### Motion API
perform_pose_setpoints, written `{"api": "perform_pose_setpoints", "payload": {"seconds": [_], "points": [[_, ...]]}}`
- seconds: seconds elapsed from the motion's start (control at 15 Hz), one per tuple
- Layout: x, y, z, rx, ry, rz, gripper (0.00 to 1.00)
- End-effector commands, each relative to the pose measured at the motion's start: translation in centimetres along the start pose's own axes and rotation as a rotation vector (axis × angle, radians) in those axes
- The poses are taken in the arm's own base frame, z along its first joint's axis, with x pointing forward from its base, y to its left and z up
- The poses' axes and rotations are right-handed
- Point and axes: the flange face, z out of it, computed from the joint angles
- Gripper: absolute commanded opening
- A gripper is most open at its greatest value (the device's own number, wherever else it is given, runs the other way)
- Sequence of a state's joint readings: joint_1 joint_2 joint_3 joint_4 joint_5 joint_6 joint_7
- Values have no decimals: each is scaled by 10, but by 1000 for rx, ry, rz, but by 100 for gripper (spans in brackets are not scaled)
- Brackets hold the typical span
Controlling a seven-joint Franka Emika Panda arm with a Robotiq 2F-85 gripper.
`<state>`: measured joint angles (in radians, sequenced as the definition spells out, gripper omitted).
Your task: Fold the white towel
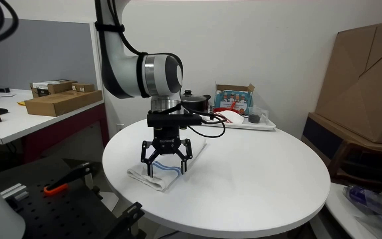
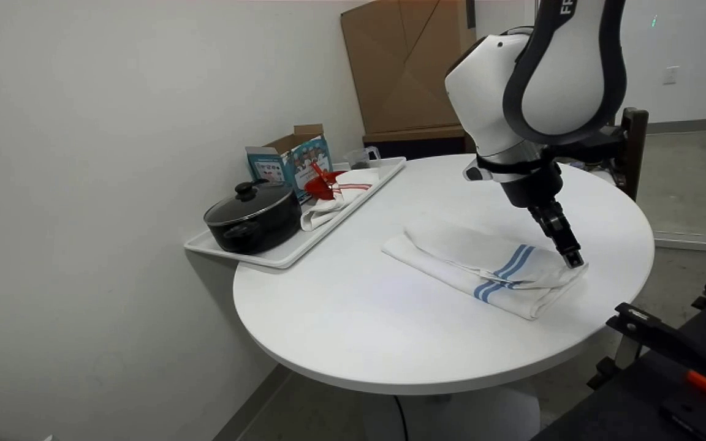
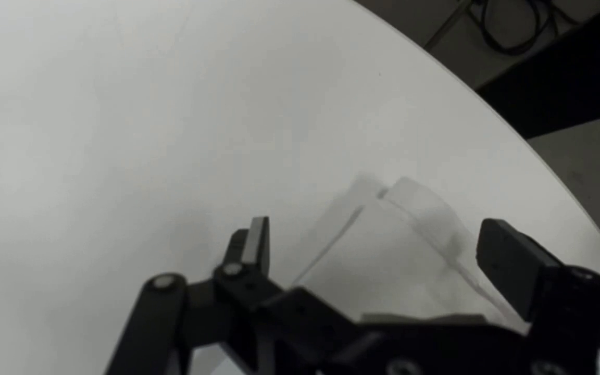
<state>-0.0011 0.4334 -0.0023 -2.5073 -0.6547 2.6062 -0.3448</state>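
The white towel (image 1: 159,183) lies on the round table, folded into layers, with blue stripes near one end. In an exterior view the towel (image 2: 451,252) shows a wrinkled upper layer over a wider lower layer, their striped ends offset. My gripper (image 1: 166,174) points down over the striped end with its fingers spread and nothing held. In an exterior view the gripper (image 2: 573,262) is at the towel's corner; I cannot tell whether the tips touch it. In the wrist view the towel's corner (image 3: 399,260) lies between the open fingers of the gripper (image 3: 375,239).
The round white table (image 1: 260,186) has a white tray (image 2: 292,251) against the wall. On it are a black pot (image 2: 255,214), a blue box (image 2: 307,159), a red strainer (image 2: 322,184), a cloth with red stripes (image 2: 356,180) and a clear cup (image 1: 254,115).
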Motion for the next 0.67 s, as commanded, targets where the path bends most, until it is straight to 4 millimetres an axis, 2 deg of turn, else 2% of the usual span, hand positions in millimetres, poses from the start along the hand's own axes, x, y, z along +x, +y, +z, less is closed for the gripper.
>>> {"api": "perform_pose_setpoints", "payload": {"seconds": [0.0,0.6], "points": [[-6,-17,-6,-4,102,60,100],[-17,-53,-1,-109,128,-24,100]]}}
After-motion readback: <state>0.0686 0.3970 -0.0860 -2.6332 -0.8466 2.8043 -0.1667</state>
